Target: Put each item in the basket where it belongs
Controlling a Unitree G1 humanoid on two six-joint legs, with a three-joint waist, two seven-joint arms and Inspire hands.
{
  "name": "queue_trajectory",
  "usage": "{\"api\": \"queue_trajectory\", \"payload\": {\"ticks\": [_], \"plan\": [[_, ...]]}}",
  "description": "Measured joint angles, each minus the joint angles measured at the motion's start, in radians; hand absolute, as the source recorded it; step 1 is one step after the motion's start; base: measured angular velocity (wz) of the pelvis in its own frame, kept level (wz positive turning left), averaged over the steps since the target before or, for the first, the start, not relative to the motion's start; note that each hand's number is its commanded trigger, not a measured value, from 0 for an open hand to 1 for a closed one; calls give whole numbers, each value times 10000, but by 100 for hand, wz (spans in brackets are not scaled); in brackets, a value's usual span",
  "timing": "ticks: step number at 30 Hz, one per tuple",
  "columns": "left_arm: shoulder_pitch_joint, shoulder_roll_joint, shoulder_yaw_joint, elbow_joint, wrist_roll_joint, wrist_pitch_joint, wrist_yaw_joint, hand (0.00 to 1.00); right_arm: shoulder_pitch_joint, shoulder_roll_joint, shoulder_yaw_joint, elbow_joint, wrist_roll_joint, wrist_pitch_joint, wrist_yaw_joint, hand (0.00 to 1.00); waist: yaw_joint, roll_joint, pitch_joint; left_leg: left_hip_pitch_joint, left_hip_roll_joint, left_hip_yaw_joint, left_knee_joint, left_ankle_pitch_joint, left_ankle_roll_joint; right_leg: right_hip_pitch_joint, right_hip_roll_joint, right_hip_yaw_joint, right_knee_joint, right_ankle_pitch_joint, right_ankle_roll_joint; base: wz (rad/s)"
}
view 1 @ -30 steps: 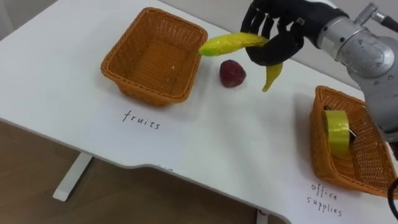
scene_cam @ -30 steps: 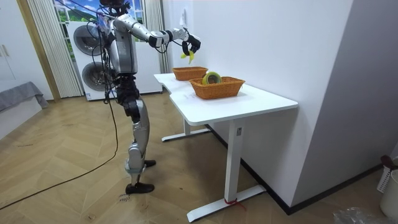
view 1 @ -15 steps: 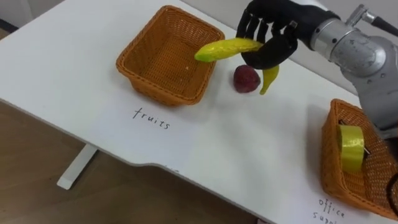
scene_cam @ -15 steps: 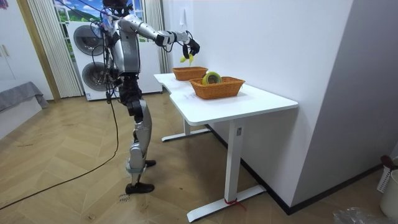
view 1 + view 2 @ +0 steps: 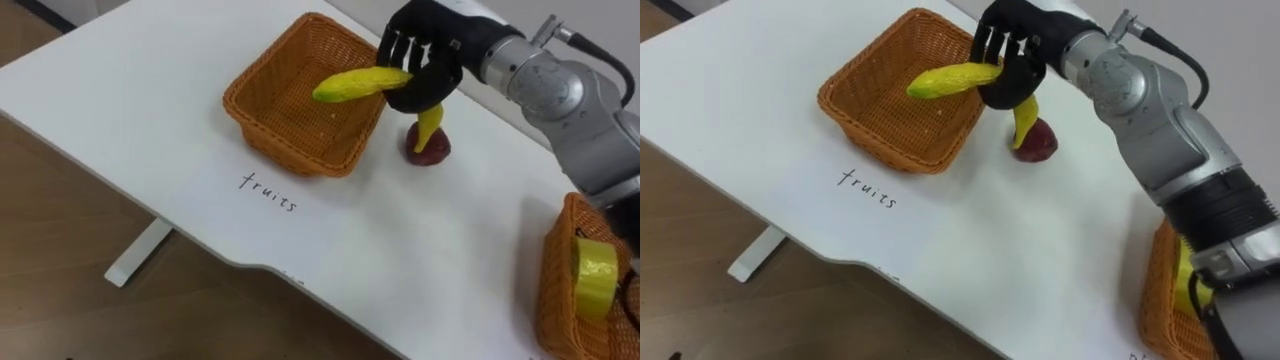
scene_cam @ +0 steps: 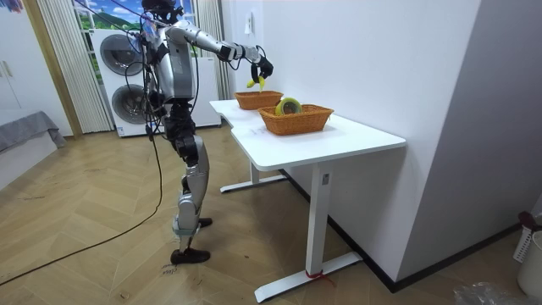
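Handwritten "fruits" label (image 5: pixel 268 193) on table (image 5: pixel 420 260), before wicker basket (image 5: pixel 285 140)

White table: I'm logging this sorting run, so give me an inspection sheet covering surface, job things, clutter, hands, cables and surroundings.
Surface: white table, bare between the baskets but for the dark red fruit.
Job's things: bananas held above the fruit basket at its right rim; dark red fruit on the table beside that basket; yellow tape roll in the second basket.
Clutter: nothing seen.
Hands: right hand curled round the bananas.
Cables: nothing seen on the table.
Surroundings: wood floor; stacked washing machines behind the robot.
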State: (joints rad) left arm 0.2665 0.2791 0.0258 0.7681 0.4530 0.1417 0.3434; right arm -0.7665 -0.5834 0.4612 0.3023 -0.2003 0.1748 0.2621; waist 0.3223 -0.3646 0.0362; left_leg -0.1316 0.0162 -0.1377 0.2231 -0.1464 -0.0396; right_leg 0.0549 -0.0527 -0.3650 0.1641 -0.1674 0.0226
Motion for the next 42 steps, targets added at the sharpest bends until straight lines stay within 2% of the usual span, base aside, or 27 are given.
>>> {"api": "queue_trajectory", "payload": {"ticks": [4,7,14,18,26,33,36,37,38,42], "plan": [[4,47,-175,-5,2,12,1,0,-44,1,6,498,-14,18,-111,100,150,24,40,-151,-17,-46,63,-2,-3,-36,0,-150,-13,0,0,4],[2,109,-342,21,2,28,-12,0,-483,3,331,768,-17,27,-223,100,152,33,51,-339,-50,-51,156,-6,-5,-84,5,-221,-163,0,0,2],[-147,106,-516,-16,1,27,-9,0,-686,9,390,760,15,-24,-952,100,321,41,57,-775,-86,-171,408,-7,-4,-376,-3,-539,-139,0,0,6],[-244,109,-605,-14,2,25,15,0,-845,14,487,768,13,-114,-1434,100,438,120,121,-884,-136,-316,498,-8,-4,-387,-2,-615,-139,0,0,9],[-332,133,-637,-17,2,4,18,0,-1159,25,1091,819,11,-275,-1875,100,423,113,116,-998,-185,-524,552,-6,-6,-372,11,-771,-138,0,0,8],[-319,178,-699,-116,10,1,18,0,-1170,307,1225,819,-102,-300,-2067,100,447,89,96,-1037,-208,-599,648,-6,-5,-369,10,-860,-138,0,0,2],[-272,183,-708,-330,215,-13,27,0,-1171,420,1358,828,-628,-314,-2210,55,458,77,86,-1049,-208,-609,668,-7,-5,-367,6,-1014,-138,0,0,0],[-256,192,-711,-448,214,-18,32,0,-1171,419,1459,830,-851,-322,-2286,12,477,75,85,-1053,-208,-607,654,-7,-5,-366,4,-1047,-136,0,0,0],[-252,196,-712,-494,214,-29,34,0,-1171,419,1493,830,-887,-322,-2311,0,486,75,84,-1053,-208,-606,641,-7,-5,-366,2,-1047,-134,0,0,0],[-253,244,-722,-644,213,-199,177,0,-1171,419,1551,838,-887,-327,-2506,0,573,61,73,-1050,-208,-603,615,-7,-5,-363,1,-1048,-133,0,0,0]]}}
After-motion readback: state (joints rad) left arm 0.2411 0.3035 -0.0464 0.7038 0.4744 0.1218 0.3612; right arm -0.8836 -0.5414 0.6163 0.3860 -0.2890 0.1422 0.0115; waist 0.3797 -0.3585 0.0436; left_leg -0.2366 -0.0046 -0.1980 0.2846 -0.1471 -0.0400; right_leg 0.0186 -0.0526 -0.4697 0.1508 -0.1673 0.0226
